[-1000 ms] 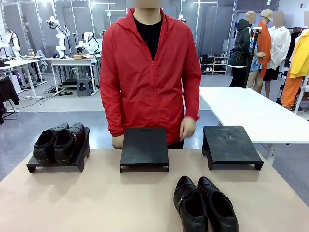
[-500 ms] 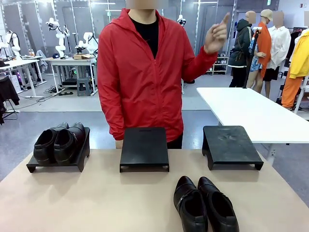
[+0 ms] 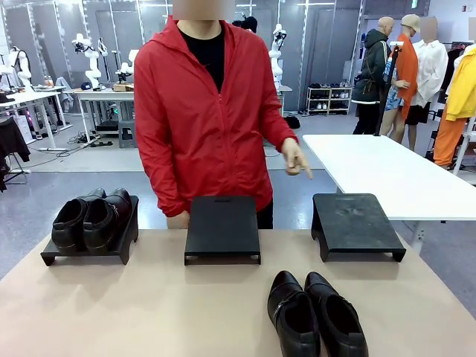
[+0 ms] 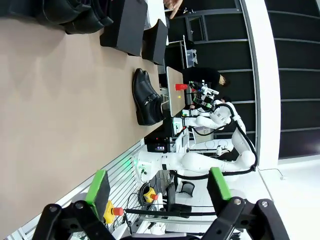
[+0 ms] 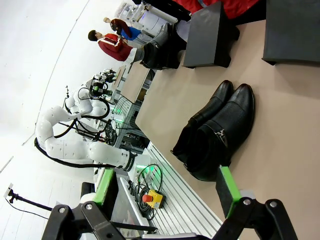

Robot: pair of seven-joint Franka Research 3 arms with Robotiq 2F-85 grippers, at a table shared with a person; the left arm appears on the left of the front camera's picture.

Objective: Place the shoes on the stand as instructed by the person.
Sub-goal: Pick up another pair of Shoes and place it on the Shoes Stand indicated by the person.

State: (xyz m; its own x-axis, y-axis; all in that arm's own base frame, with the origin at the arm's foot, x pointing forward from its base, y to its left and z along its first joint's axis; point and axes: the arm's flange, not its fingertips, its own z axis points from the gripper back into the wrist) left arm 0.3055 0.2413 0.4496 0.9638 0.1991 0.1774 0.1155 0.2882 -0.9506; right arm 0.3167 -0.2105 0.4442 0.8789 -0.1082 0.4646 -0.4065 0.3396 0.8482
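Now, person's hand [image 3: 296, 158] pointing down — seemingly toward right-hand stand [image 3: 355, 223], loose shoes [image 3: 316, 316] nearby, left gripper [image 4: 160, 185] and right gripper [image 5: 165, 186] agape.

Both grippers spread wide and empty

The left gripper [image 4: 158, 186] holds its green-padded fingers [image 4: 97, 187] far apart, and the right gripper [image 5: 165, 186] stands the same way in its own wrist view. Farther off, each wrist view catches the other white arm bent at the elbow: the right arm [image 4: 195, 162] and the left arm [image 5: 80, 150].
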